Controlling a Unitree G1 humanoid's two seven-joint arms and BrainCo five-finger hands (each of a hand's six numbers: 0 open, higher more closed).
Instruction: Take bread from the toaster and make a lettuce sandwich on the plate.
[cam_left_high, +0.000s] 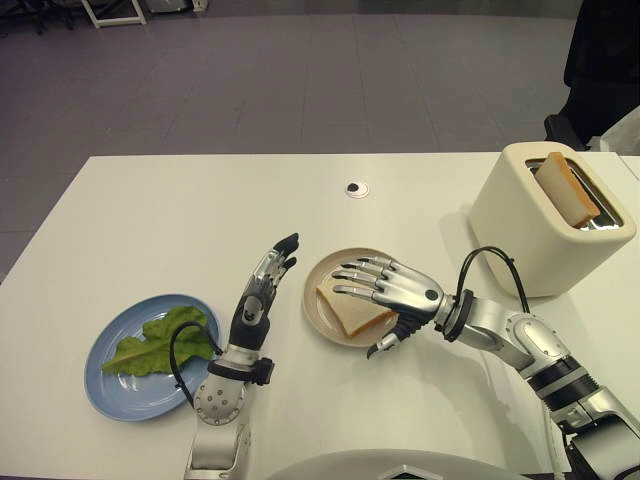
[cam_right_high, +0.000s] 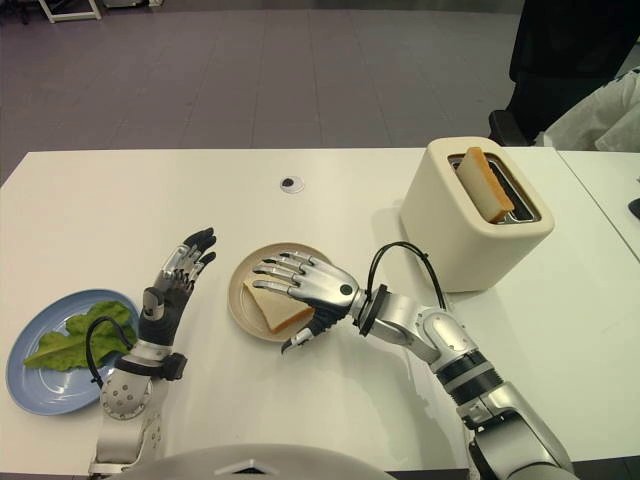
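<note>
1. Two plates are set on the white worktop (cam_left_high: 150, 210): a tan plate (cam_left_high: 311, 297) near the middle, carrying one bread slice (cam_left_high: 350, 318), and a blue plate (cam_left_high: 130, 397) at the left, carrying a lettuce leaf (cam_left_high: 160, 345).
2. The right robot hand (cam_left_high: 395, 285) is held palm down over the tan plate, fingers spread and nothing gripped. Much of the bread slice is covered by it, but the slice is not touched.
3. The left robot hand (cam_left_high: 262, 290) is raised upright between the two plates, fingers extended and nothing held.
4. A cream toaster (cam_left_high: 530, 240) is stood at the right rear of the worktop, well apart from both plates. A second bread slice (cam_left_high: 566, 190) is seen leaning in one slot, its top above the opening.
5. A black cable (cam_left_high: 495, 262) is looped at the right wrist, between the tan plate and the toaster and across the toaster's lower wall.
6. A small round fitting (cam_left_high: 357, 189) is set into the worktop behind the tan plate.
7. The blue plate is seen whole in the left eye view; in the right eye view its left rim is just inside the frame edge.
8. In the right eye view, a neighbouring table (cam_right_high: 600, 200) is seen right of the toaster, with a dark item (cam_right_high: 635, 208) at the frame edge, too cropped to identify.
9. A dark chair (cam_left_high: 600, 60) is seen on the floor behind the toaster, partly cut off.
</note>
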